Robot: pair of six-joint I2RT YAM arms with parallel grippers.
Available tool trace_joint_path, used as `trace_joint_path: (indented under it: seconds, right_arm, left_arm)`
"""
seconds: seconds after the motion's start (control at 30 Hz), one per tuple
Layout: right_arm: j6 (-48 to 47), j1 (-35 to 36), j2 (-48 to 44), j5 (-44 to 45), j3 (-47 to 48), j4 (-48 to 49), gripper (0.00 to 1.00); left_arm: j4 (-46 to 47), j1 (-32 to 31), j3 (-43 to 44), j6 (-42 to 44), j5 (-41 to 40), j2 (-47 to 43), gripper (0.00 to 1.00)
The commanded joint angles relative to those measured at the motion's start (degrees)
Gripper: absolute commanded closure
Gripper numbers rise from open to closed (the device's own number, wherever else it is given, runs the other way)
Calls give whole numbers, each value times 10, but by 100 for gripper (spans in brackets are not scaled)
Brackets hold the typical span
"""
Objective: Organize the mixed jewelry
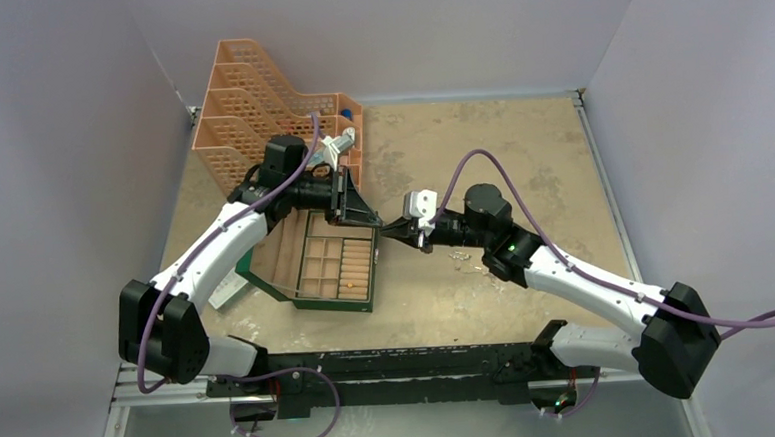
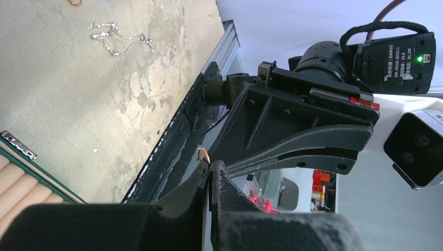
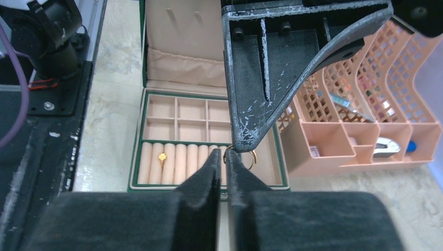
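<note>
Mottled beige table (image 1: 520, 151) below. Gold ring (image 2: 202, 155) hangs mid-air, pinched by the closed left pincer (image 2: 210, 168) and closed right pincer (image 3: 223, 157) (tip to tip), near the box (image 1: 318, 304). Mistimed release could drop it outside, onto the table.

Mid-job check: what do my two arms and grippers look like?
The left arm and right arm have white links, black joint housings and purple cables. The left gripper and right gripper have black, scuffed, wedge-shaped fingers. A green light glows on the right arm.
</note>
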Motion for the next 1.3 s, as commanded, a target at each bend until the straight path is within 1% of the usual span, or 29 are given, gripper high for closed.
trace_joint_path:
  seconds: [0.0, 0.07, 0.1, 0.17, 0.23, 0.33, 0.43, 0.5, 0.53, 0.57, 0.6, 0.67, 0.7, 0.73, 0.87, 0.93, 1.0, 1.07, 1.13, 1.2, 1.27]
  right_arm:
    - [21, 3, -19, 16, 28, 15, 82]
    - [41, 3, -32, 26, 28, 2, 63]
    - [47, 3, -43, 35, 26, 2, 57]
    - [75, 3, -61, 50, 23, 4, 48]
    - [99, 1, -76, 64, 28, 1, 45]
    - [122, -1, -92, 68, 31, -2, 42]
    - [169, 0, -110, 84, 15, 34, 40]
    - [263, -1, -122, 131, -9, 100, 36]
    - [324, 0, -125, 171, -21, 136, 34]
    - [400, -1, -123, 213, -29, 163, 31]
    - [492, -2, -113, 248, -25, 169, 29]
    - [587, -6, -81, 265, 15, 145, 29]
    - [619, -5, -66, 263, 24, 145, 30]
    - [656, -6, -57, 271, 29, 164, 30]
    - [797, -6, -47, 292, -25, 292, 22]
    - [840, -6, -40, 296, -37, 320, 20]
    - [863, -6, -29, 300, -33, 350, 20]
    - [892, -6, -10, 288, -20, 356, 23]
    - [925, -6, 12, 276, -16, 377, 30]
    - [953, -6, 28, 276, -15, 396, 36]
    - [974, -6, 42, 279, -12, 407, 38]
  left_arm:
    - [29, -4, -1, 6, -3, -23, 100]
    - [28, -4, -3, 7, -29, -33, 100]
    - [30, -4, -4, 7, -44, -39, 100]
    - [37, -3, -7, 3, -67, -51, 100]
    - [47, 1, -8, -8, -78, -61, 100]
    - [54, 2, -4, -17, -101, -74, 100]
    - [72, 2, -5, -30, -128, -95, 100]
    - [96, 2, -11, -49, -154, -112, 100]
    - [114, 2, -16, -62, -170, -121, 100]
    - [133, 2, -22, -76, -185, -132, 100]
    - [155, 2, -33, -98, -201, -141, 100]
    - [208, 2, -54, -137, -245, -163, 100]
    - [233, 2, -64, -156, -257, -172, 100]
    - [255, 2, -75, -175, -277, -179, 100]
    - [323, 2, -100, -234, -303, -196, 100]
    - [355, 2, -112, -260, -306, -202, 100]
    - [384, 1, -126, -283, -308, -208, 100]
    - [407, 1, -138, -305, -313, -213, 100]
    - [435, 2, -150, -324, -314, -216, 100]
    - [462, 1, -156, -339, -308, -215, 100]
    - [469, 1, -155, -353, -302, -213, 100]
